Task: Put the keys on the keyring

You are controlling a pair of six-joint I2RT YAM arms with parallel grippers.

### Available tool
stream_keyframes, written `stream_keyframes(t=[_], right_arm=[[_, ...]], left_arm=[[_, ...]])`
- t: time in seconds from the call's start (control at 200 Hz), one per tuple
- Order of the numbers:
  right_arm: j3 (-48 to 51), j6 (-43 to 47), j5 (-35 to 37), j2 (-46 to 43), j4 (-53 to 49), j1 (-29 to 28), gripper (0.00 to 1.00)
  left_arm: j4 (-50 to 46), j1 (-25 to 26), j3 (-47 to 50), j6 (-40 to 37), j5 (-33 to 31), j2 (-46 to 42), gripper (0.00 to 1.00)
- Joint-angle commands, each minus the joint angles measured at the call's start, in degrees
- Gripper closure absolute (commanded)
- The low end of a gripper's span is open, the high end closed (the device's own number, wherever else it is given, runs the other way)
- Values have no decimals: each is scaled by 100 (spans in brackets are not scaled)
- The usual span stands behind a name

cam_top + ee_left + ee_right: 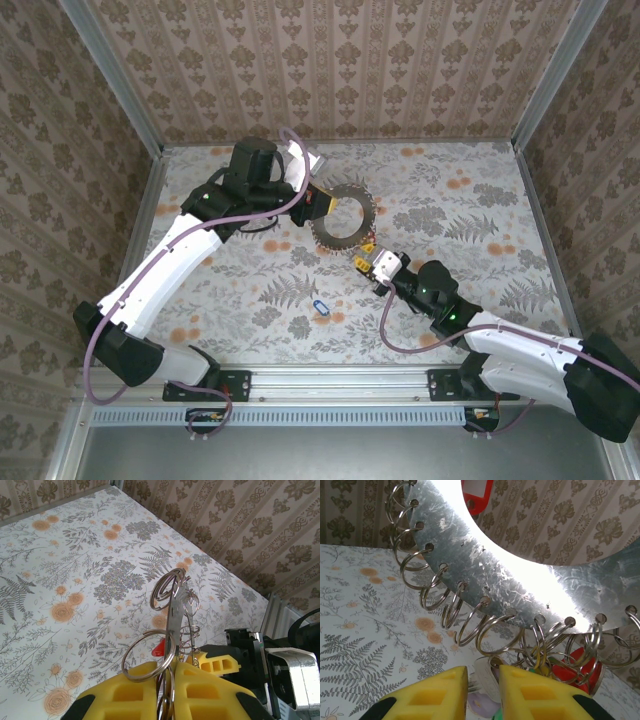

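the left gripper (325, 203) was pressed tight on the keyring (330, 236), holding the flat metal ring up above the middle of the worktop (470, 200); the left arm was stretched far out over the worktop to do that; the right gripper (365, 262) sat just under the ring's near rim, with the little wire loops (470, 625) hanging right above its yellow fingers (435, 695); it looked to be pinching a pale key (486, 676) in the thin gap between them; so the ring lay up and ahead of that key, very near; the right arm was bent low, reaching in from the near right; a blue key (320, 307) lay loose on the worktop, nearer the right gripper.
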State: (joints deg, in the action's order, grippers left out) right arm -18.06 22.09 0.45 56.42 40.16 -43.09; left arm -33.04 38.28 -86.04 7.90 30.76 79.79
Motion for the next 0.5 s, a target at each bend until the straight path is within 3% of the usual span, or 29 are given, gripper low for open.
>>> stream_keyframes(t=[0.0,0.495], right_arm=[[-116,-170,-284,18,210,24,76],[-189,-9,-34,-102,391,21,78]], left_arm=[[227,48,-92,54,87,-137,100],[227,48,-62,59,58,-161,100]])
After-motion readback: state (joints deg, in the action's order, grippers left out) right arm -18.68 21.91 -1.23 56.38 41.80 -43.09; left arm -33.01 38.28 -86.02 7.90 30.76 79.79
